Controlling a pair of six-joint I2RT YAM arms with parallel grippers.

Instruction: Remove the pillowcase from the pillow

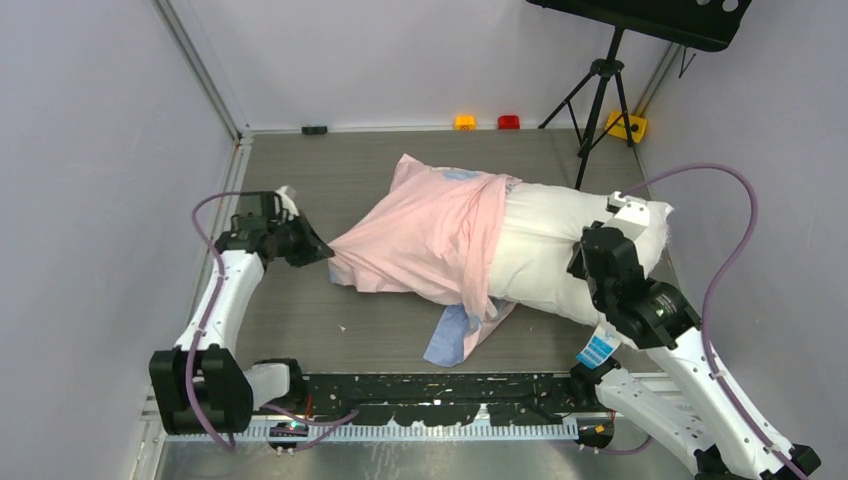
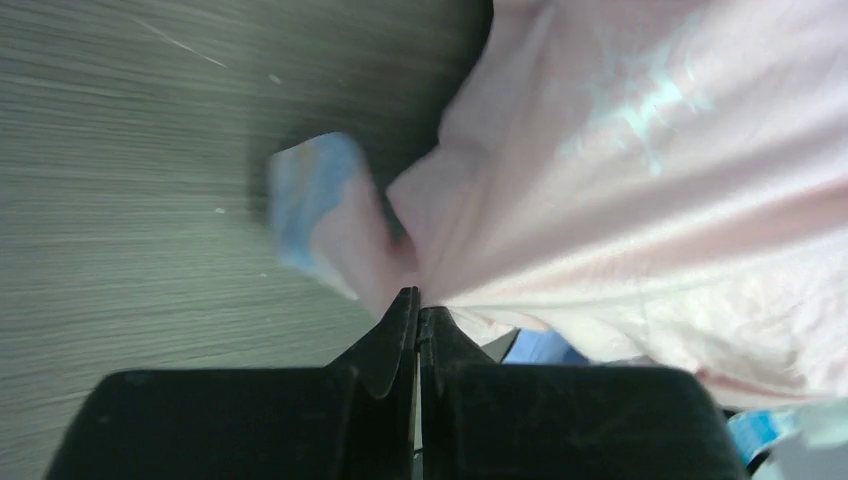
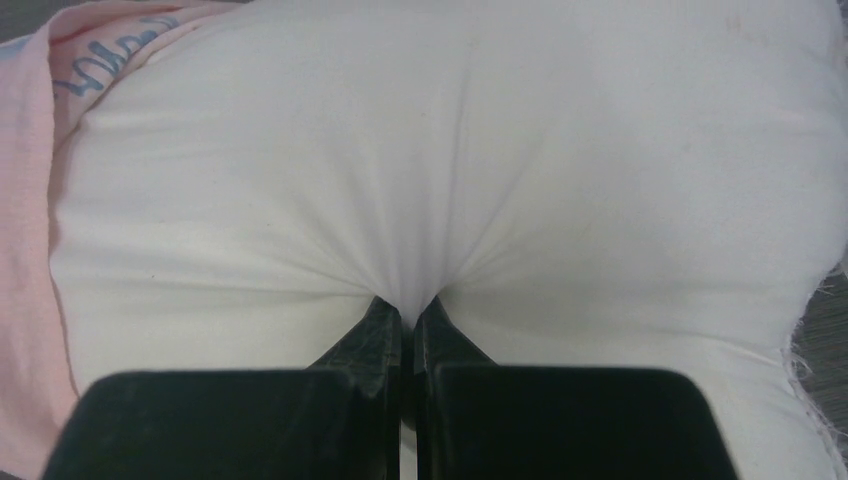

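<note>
The pale pink pillowcase [image 1: 430, 240] covers the left half of the white pillow [image 1: 545, 250] in the middle of the table; the pillow's right half is bare. My left gripper [image 1: 322, 252] is shut on the pillowcase's left corner, which shows pinched in the left wrist view [image 2: 419, 300] with the pink cloth [image 2: 640, 190] stretched away from it. My right gripper [image 1: 582, 262] is shut on a fold of the pillow's near side; the right wrist view shows the white cloth [image 3: 450, 170] puckered at my gripper [image 3: 409, 308]. The pillowcase edge with blue writing [image 3: 40, 150] lies at the left there.
A light blue flap of cloth [image 1: 450, 335] hangs onto the table in front of the pillow. A blue-and-white tag [image 1: 597, 350] lies by my right arm. A black tripod [image 1: 600, 90] stands at the back right. Small yellow [image 1: 465, 122] and red [image 1: 509, 122] blocks sit at the far edge.
</note>
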